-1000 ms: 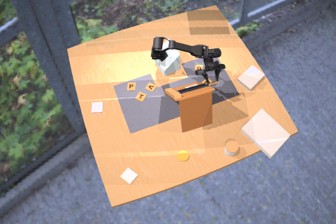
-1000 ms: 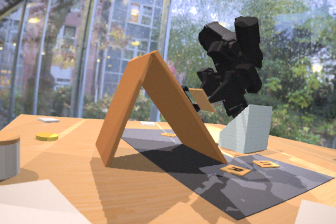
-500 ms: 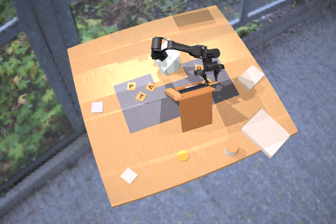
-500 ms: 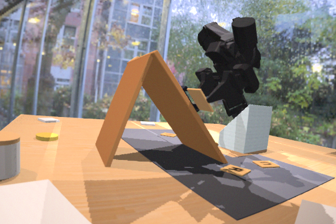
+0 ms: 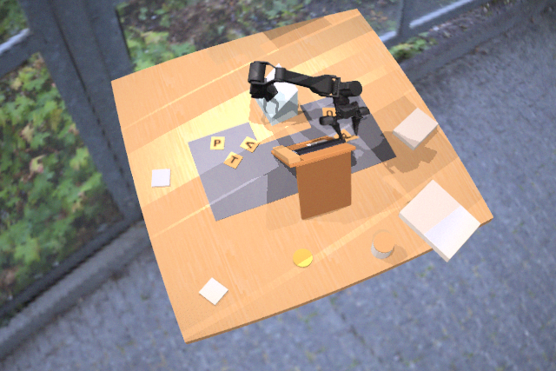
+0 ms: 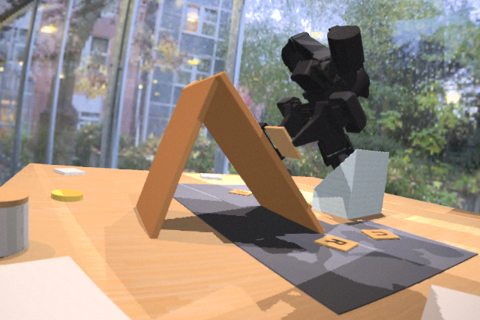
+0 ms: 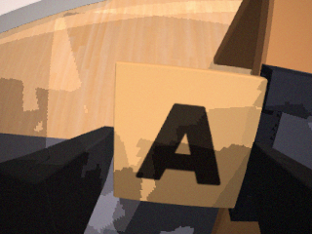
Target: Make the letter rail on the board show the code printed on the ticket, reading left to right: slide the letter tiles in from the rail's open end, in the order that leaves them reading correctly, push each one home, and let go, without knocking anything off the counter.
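Note:
My gripper is shut on the letter tile A, which is tilted in the air at the right end of the dark letter rail on the sloping orange board. Whether the tile touches the rail is unclear. Tiles P, T and one like a V lie left of the board. Tiles U and R lie on the other side. The code on the ticket is not readable, and the rail's contents are hard to see.
A grey mat lies under the board. A pale blue block stands behind it. White blocks are at the right. A cylinder and a yellow disc are near the front edge.

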Robot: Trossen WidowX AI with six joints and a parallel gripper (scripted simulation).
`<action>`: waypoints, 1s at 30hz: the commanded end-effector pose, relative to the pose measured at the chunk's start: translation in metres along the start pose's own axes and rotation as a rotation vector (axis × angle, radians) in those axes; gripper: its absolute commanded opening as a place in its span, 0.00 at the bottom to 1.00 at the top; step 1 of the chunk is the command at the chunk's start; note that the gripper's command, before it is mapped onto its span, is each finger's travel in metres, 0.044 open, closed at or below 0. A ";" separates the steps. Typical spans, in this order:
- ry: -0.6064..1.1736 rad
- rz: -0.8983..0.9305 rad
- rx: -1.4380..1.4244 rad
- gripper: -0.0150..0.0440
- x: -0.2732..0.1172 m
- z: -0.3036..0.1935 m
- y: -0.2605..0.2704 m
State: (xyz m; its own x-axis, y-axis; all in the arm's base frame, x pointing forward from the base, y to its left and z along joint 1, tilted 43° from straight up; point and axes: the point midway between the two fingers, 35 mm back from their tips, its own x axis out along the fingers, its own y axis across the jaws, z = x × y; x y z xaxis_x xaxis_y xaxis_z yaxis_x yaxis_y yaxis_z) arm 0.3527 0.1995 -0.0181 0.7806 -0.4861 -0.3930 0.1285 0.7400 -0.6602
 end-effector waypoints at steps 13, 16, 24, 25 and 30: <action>-0.002 0.005 0.004 0.25 -0.001 0.002 -0.008; -0.002 0.005 0.004 0.25 -0.001 0.002 -0.010; -0.002 0.005 0.003 0.25 -0.001 0.002 -0.014; -0.002 0.005 0.003 0.25 -0.001 0.002 -0.014; -0.002 0.005 0.003 0.25 -0.001 0.002 -0.017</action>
State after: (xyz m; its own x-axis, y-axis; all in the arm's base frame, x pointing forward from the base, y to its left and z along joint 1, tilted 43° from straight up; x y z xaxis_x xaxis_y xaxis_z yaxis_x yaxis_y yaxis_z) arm 0.3508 0.1882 -0.0084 0.7803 -0.4867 -0.3928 0.1283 0.7393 -0.6611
